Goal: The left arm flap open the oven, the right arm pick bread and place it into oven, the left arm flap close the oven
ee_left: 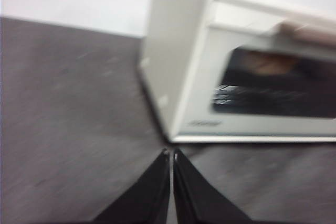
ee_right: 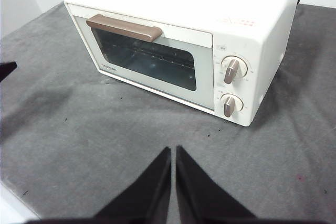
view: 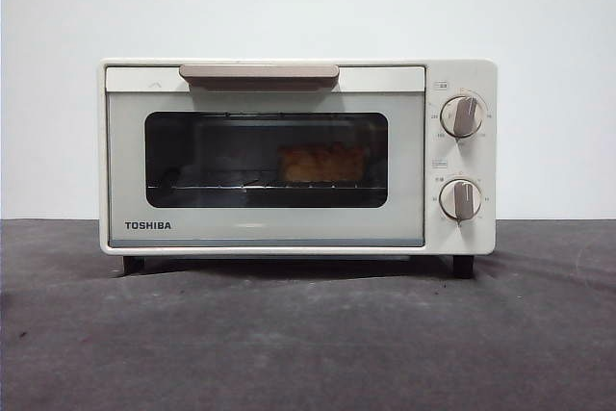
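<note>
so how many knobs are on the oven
2: both beige knobs sit on the right side of the cream-white boxy toaster oven, the upper knob directly above the lower knob. None seem hidden.

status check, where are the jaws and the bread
Left gripper and right gripper shut, empty, off the oven. Bread on the rack inside, door closed. Nothing in the way.
</note>
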`<action>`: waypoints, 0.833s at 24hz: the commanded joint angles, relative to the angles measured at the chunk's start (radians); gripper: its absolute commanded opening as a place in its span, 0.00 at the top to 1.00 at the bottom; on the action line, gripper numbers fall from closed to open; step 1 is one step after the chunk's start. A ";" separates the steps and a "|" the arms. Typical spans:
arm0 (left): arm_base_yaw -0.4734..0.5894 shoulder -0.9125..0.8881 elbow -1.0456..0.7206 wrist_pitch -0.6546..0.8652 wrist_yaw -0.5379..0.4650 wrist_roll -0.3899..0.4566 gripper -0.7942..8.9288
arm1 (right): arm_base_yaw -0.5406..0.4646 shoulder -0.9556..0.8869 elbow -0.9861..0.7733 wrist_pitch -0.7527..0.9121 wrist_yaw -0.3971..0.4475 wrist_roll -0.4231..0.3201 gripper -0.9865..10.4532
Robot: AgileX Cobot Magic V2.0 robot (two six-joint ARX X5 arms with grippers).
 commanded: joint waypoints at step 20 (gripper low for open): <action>0.001 0.000 -0.021 -0.036 -0.101 0.108 0.90 | 0.009 0.003 0.018 0.012 0.001 -0.004 0.90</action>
